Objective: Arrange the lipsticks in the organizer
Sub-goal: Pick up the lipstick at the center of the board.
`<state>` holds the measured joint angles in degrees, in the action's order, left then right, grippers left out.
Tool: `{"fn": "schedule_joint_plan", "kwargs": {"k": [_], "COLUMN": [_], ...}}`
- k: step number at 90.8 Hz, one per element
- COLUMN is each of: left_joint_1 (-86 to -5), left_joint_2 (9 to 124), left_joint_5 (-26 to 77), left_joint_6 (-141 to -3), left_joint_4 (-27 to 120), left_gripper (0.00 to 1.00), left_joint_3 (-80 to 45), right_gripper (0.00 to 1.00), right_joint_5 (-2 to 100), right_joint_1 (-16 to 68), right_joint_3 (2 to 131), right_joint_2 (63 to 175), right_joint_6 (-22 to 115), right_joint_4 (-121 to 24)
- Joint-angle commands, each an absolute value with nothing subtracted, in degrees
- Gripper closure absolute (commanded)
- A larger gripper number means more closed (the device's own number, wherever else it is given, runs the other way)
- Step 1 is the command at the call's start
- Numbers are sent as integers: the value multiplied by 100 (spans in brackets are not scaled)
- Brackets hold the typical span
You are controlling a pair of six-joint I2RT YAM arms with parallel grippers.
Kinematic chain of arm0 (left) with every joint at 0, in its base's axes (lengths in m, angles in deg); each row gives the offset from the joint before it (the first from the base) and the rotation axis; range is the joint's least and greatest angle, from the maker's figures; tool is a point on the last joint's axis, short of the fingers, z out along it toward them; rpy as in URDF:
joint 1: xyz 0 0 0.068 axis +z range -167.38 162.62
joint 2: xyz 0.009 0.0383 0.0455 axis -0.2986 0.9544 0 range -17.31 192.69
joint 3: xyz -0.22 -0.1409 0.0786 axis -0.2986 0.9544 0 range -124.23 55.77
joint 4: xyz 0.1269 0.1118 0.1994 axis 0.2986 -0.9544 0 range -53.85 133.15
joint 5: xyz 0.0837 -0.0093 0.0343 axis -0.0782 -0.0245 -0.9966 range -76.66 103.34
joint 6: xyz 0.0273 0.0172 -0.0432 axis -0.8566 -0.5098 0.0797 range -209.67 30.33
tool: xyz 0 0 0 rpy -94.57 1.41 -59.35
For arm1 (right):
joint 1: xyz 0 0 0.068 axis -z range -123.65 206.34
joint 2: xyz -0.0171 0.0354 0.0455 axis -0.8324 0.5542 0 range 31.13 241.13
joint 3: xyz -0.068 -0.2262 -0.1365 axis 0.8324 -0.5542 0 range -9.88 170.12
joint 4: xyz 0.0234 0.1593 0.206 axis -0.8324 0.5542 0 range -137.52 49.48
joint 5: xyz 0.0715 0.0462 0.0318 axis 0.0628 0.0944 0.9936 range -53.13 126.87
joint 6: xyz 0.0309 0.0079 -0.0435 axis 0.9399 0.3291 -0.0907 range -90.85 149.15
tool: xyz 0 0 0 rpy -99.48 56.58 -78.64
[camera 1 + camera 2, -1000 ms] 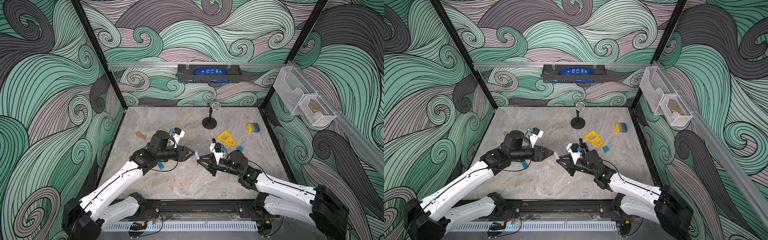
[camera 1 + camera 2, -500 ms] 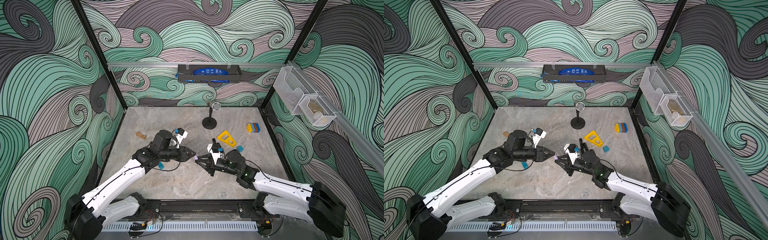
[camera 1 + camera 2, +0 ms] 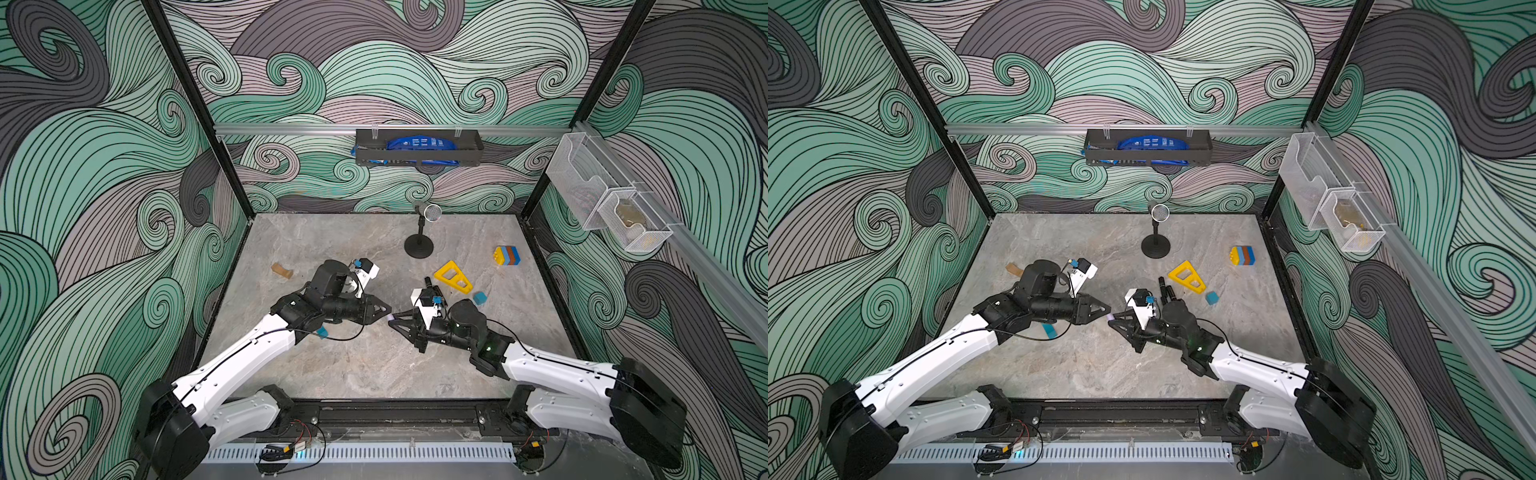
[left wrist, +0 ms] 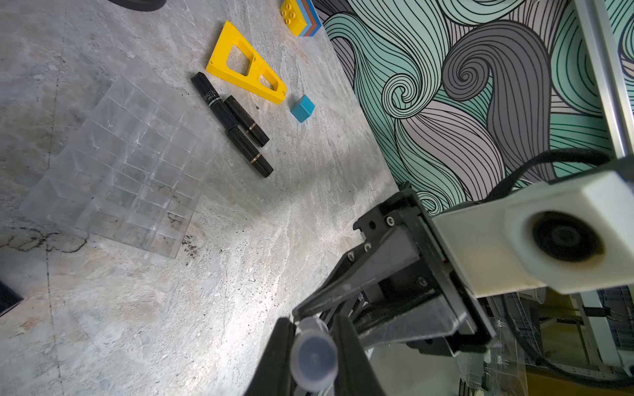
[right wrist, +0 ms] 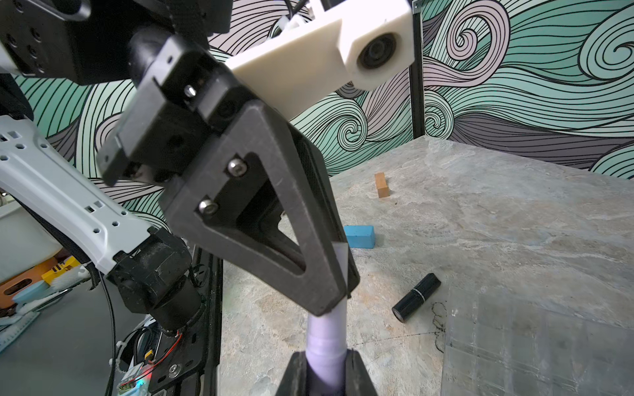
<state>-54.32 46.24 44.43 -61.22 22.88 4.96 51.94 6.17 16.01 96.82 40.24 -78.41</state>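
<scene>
Above the middle of the table (image 3: 374,374), somewhat toward its front edge: left gripper (image 3: 385,310) and right gripper (image 3: 398,324) tip to tip, both pinched narrow on one pale lilac lipstick (image 5: 326,339), held clear of the stone surface. In the left wrist view, the tube's round end gripped between two dark fingers (image 4: 350,360); in the right wrist view, its body running from one pair of jaws straight into the other. Beneath the left arm, left of centre, a flat blue block (image 3: 322,332) on the table. Just beyond the grippers, the organizer (image 4: 116,164), clear and gridded, flat on the table, barely discernible in both top views. Beside one of its edges, a single black lipstick (image 5: 417,296) on its side, close, contact unclear. Between the organizer and a yellow triangular frame (image 3: 453,279), three more black lipsticks (image 4: 240,127) on the table, side by side and end to end. Right of the frame, toward the right edge, a small blue cube (image 3: 480,297). Over by the left edge, a tan wooden block (image 3: 281,270). Farther back on the right, a stack of yellow, blue and brown bricks (image 3: 508,255). Near the back edge, a small microphone (image 3: 432,212) on a round stand. Behind it on the wall, a black tray (image 3: 417,160) with a blue packet (image 3: 415,143) inside.
</scene>
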Motion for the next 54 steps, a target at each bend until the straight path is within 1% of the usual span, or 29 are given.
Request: {"fn": "schedule_joint_plan", "kwargs": {"k": [1,12,22,28,41,54], "left_joint_1": [-5459,-5461,-5460,-5458,-5458,-5464], "left_joint_2": [4632,4601,4567,4541,4655,5088], "left_joint_5": [4477,4399,4180,3799,2656,1581], "left_joint_6": [-6215,-6252,-6369,-6546,-6897,-7209], "left_joint_4": [2191,2181,2134,2048,2058,2751], "left_gripper": [90,92,93,93,93,94], "left_joint_3": [244,250,235,205,146,177], "right_gripper": [84,74,57,50,48,48], "right_joint_5": [5166,5069,4884,4706,4614,4455], "right_joint_1": [572,571,596,647,1010,1671], "right_joint_3": [1822,1788,1768,1757,1473,1058], "right_joint_2": [9693,9664,9596,9474,9035,8553], "right_joint_6": [4015,4132,4277,4392,4787,5360], "right_joint_4": [-8199,-8301,-8310,-8178,-8142,-8063]}}
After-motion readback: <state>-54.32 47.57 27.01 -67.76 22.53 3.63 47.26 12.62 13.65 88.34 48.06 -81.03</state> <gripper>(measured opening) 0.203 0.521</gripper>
